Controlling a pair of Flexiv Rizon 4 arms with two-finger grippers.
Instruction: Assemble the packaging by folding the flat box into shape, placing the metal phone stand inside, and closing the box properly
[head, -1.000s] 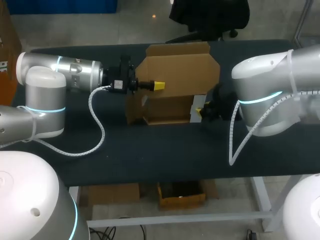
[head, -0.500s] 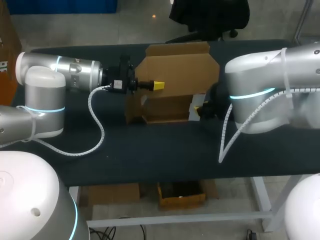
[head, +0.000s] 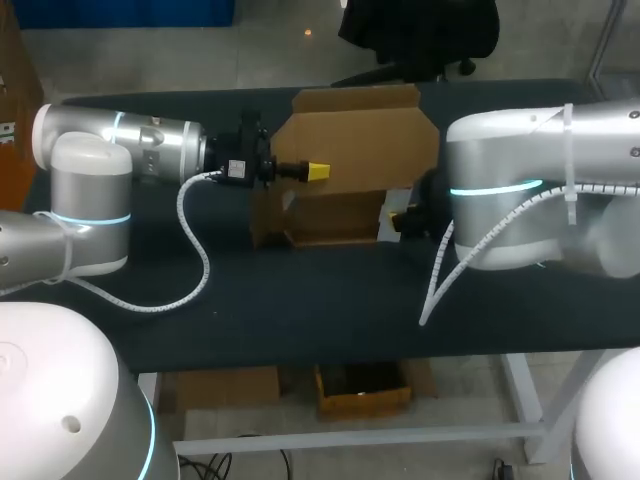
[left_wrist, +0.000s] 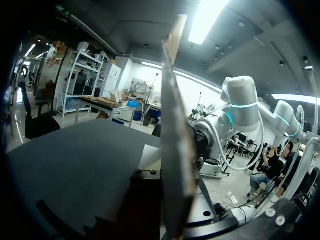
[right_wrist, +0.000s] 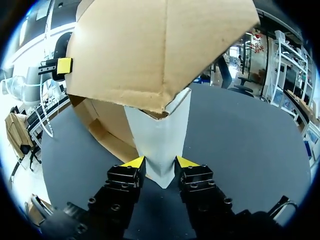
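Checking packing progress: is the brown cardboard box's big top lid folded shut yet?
No, the brown cardboard box is uncovered, its lid flipped back behind it.

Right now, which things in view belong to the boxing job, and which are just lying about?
Job: cardboard box, its white flap, left gripper, right gripper. Phone stand not in view.
Not part of it: table.

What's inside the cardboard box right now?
Head view shows only bare cardboard inside the cardboard box; no phone stand visible. The left side flap and white flap hide the interior's ends.
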